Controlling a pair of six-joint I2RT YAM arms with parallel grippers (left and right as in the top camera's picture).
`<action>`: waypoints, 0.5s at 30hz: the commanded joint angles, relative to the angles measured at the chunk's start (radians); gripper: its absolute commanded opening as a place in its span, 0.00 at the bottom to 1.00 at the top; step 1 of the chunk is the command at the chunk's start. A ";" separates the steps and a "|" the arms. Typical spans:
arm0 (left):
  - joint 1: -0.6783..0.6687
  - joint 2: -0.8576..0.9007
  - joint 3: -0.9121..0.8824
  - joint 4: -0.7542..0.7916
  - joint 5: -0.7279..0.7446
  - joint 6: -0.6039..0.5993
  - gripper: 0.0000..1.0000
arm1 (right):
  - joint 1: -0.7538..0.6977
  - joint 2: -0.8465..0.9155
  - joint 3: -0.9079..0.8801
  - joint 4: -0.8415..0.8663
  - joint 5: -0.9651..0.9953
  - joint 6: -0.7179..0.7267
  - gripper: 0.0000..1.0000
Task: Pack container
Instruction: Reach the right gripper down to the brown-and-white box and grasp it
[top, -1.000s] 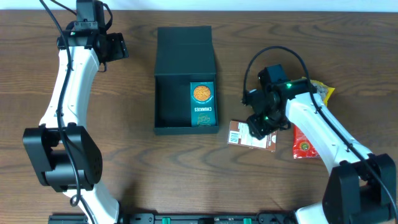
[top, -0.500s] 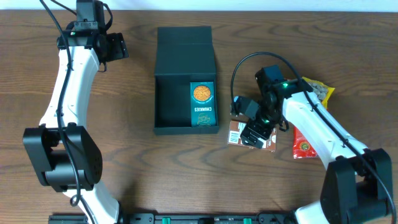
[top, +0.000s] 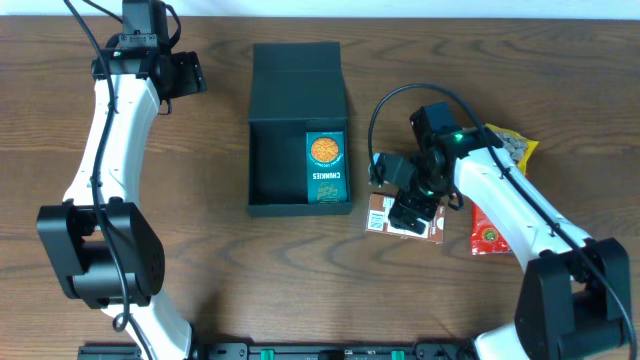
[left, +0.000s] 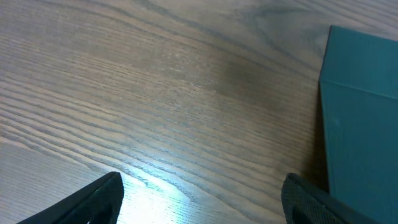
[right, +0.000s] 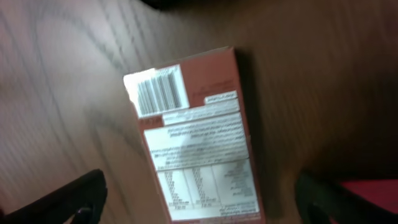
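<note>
Hovering over a brown carton, the right gripper has its fingers spread wide, one tip on either side of the pack (barcode side up). The container sits mid-table with its lid flapped back, and a green carton lies along its right wall. The left gripper is parted too, holding nothing, over bare table beside the lid. A red pack is partly hidden by the right arm.
</note>
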 joint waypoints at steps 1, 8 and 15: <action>0.003 -0.006 0.013 0.003 -0.003 0.019 0.82 | 0.007 0.029 -0.001 -0.019 0.058 -0.107 0.83; 0.004 -0.006 0.013 0.002 -0.003 0.045 0.82 | 0.008 0.094 -0.001 -0.037 0.093 -0.144 0.90; 0.004 -0.006 0.013 0.003 -0.003 0.053 0.82 | 0.008 0.142 -0.001 -0.049 0.056 -0.176 0.92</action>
